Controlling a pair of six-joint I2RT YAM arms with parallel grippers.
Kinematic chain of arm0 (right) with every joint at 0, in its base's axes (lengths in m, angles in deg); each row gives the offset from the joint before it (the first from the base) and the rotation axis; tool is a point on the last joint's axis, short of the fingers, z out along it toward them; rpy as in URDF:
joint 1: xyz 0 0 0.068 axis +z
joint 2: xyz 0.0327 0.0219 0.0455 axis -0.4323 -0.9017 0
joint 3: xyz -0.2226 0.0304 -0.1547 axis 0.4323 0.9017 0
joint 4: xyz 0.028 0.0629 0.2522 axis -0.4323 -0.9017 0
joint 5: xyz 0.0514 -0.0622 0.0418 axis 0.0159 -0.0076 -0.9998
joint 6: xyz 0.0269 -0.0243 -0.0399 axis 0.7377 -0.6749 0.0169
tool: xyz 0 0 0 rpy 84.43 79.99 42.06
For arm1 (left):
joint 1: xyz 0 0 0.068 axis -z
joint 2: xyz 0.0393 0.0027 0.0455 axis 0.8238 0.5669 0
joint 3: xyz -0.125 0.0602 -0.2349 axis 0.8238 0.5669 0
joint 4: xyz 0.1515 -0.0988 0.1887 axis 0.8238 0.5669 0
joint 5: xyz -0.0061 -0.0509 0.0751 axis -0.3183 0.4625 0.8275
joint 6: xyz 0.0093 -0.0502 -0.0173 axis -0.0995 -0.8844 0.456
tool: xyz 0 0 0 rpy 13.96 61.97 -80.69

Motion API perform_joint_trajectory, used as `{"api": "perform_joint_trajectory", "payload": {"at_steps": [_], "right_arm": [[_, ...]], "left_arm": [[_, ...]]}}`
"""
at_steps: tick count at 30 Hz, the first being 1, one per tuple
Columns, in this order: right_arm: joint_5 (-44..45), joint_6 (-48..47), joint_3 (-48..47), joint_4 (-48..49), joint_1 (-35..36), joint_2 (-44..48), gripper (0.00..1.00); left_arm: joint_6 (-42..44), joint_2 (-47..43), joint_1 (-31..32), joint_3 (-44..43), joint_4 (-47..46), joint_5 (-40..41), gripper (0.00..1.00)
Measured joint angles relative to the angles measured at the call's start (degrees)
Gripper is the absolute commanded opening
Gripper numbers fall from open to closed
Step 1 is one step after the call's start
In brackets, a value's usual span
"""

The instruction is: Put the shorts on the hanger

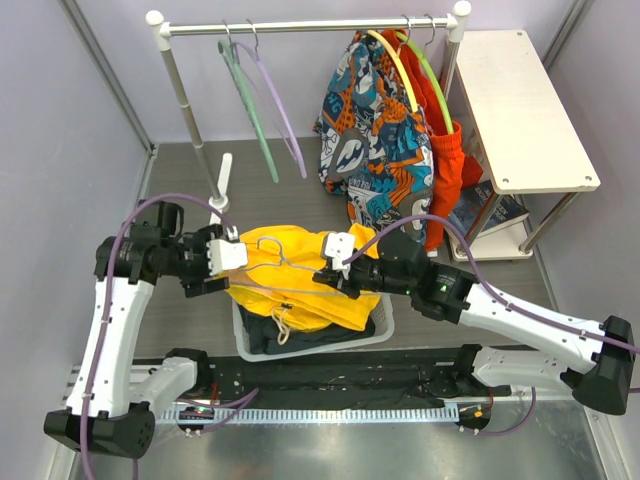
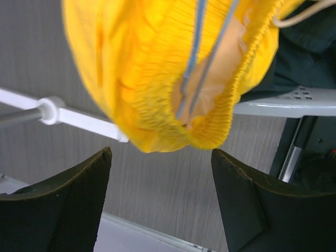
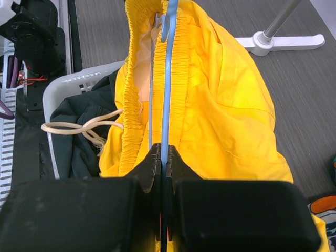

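Right gripper (image 3: 164,157) clamped fully shut; left gripper (image 2: 161,153) gaping, empty. Above basket (image 1: 386,322), shorts (image 1: 300,285) hang with waistband threaded round hanger (image 3: 167,79), whose bar the right jaws pinch. Risk: hanger's unheld end dips, waistband slides off into basket.

Top cam looked down from behind the arms, wide. L and R wrist cams sat close; all three shared the shorts (image 1: 300,280) and hanger (image 3: 166,105).

5 hangers: mint (image 1: 250,115), lilac (image 1: 280,115), yellow (image 1: 400,68), lime (image 1: 430,85) on rail (image 1: 300,26); light-blue hanger (image 3: 167,79) below it. 4 garments: patterned shorts (image 1: 375,140), red-orange garment (image 1: 452,170) on rail; yellow shorts (image 3: 226,105), dark garment (image 3: 79,136) below. 1 basket (image 1: 383,322).
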Motion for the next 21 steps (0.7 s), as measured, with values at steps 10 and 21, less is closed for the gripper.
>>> {"api": "perform_joint_trajectory", "payload": {"at_steps": [10,21], "right_arm": [[-0.48,-2.01,0.15,0.63,0.0,0.0,0.01],[-1.66,-2.75,0.7,2.34,0.0,-0.02,0.01]], "left_arm": [[17.2,1.49,0.0,10.19,0.76,-6.36,0.55],[9.33,0.87,2.29,15.89,-8.9,-12.22,0.45]]}}
